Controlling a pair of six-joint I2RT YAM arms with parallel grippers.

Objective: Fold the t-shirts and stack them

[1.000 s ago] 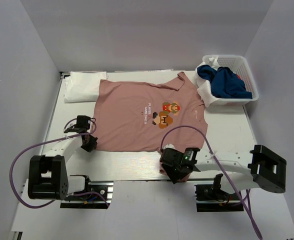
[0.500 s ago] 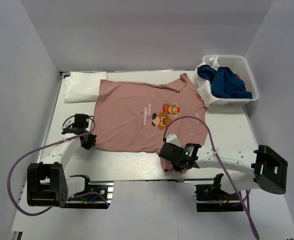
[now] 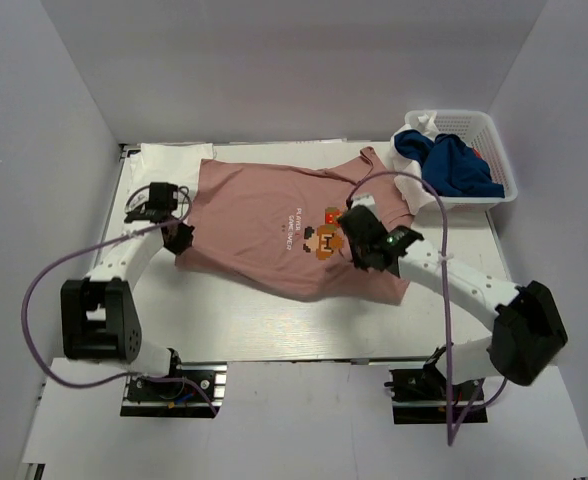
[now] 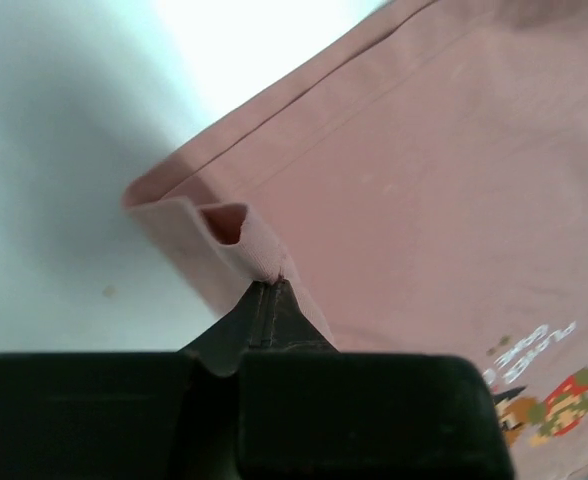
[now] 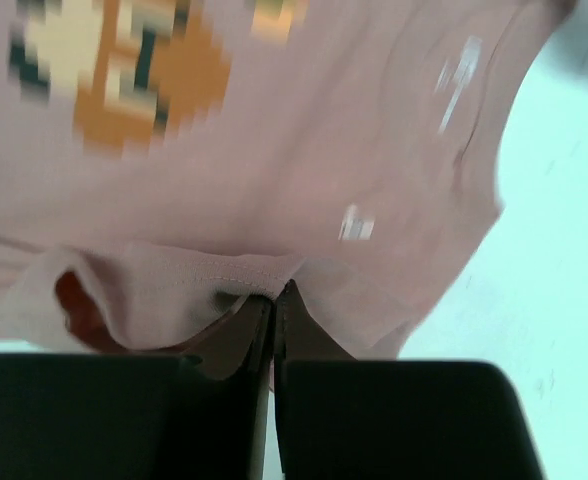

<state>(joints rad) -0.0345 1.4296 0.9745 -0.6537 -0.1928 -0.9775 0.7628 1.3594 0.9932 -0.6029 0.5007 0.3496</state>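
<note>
Near side of pink t-shirt (image 3: 264, 215) now carried farther up over its body than a second ago, left pincer (image 4: 272, 290) clamped tight on a hem corner and right pincer on a sleeve, evidently folding it in half on the table (image 3: 274, 325).

The top camera looks down from high at the near side, taking in the whole surface (image 3: 254, 325). Each wrist camera sits very close behind its own tool, the left tool (image 4: 272, 287) and the right tool (image 5: 274, 292), and faces along the closed tips. All three views share the pink t-shirt (image 3: 274, 215).
</note>
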